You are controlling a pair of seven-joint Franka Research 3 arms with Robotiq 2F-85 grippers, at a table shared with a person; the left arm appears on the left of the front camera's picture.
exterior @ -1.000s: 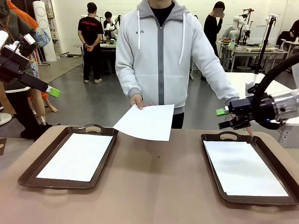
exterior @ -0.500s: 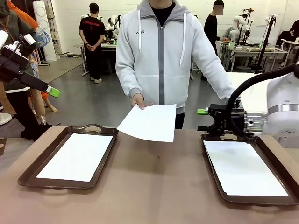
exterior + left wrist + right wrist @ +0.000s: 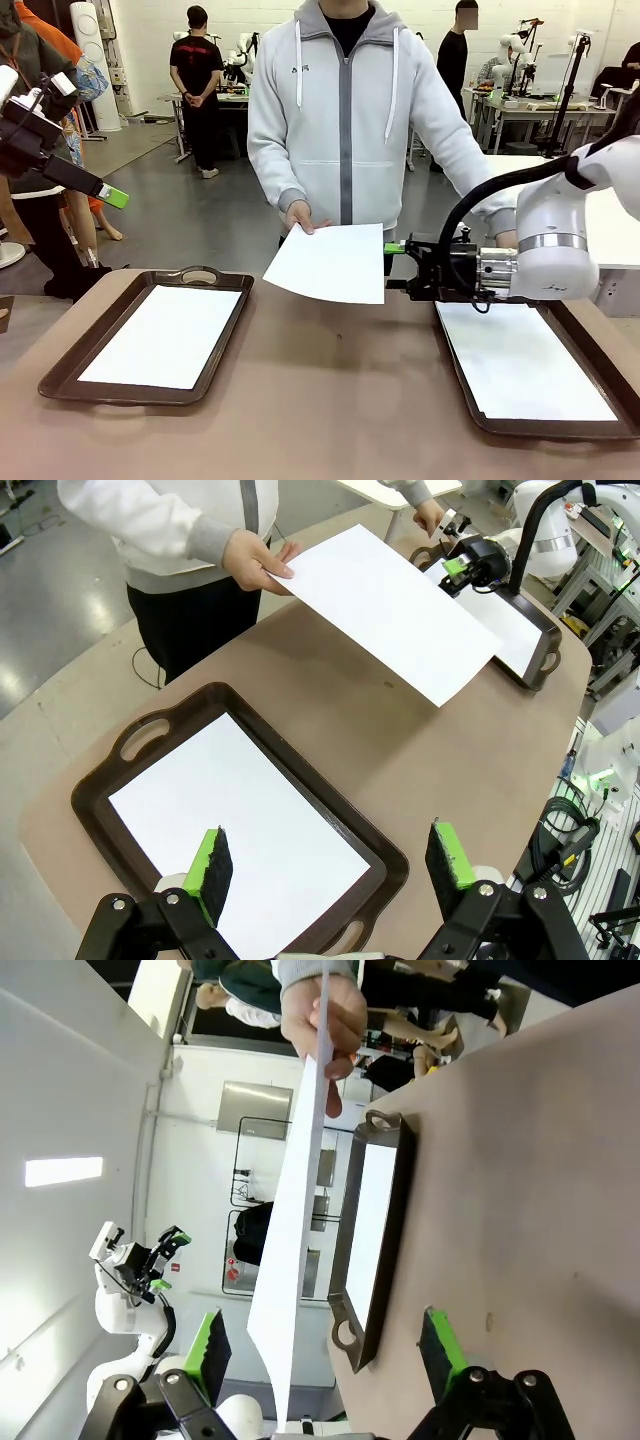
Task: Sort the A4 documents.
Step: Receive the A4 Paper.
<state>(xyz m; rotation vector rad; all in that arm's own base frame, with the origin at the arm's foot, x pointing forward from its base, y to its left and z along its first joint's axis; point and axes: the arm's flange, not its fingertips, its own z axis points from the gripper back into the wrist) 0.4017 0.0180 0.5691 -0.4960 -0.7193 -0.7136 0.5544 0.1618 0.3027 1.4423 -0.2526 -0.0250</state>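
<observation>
Paper sheet [image 3: 330,264] held out above the brown worktop [image 3: 330,400] by a person's hand [image 3: 297,216], pinched at its far corner and tilted toward the robot's side. Right gripper [image 3: 392,267], jaws spread wide, levelled just beside the sheet's right edge, not touching. Right of the sheet, another document [image 3: 520,360] flat in the right tray [image 3: 590,425]; left of the sheet, a third document [image 3: 165,335] flat in the left tray [image 3: 60,385]. Left gripper [image 3: 335,865], also spread and empty, raised well left of the sheet, above the left tray.
</observation>
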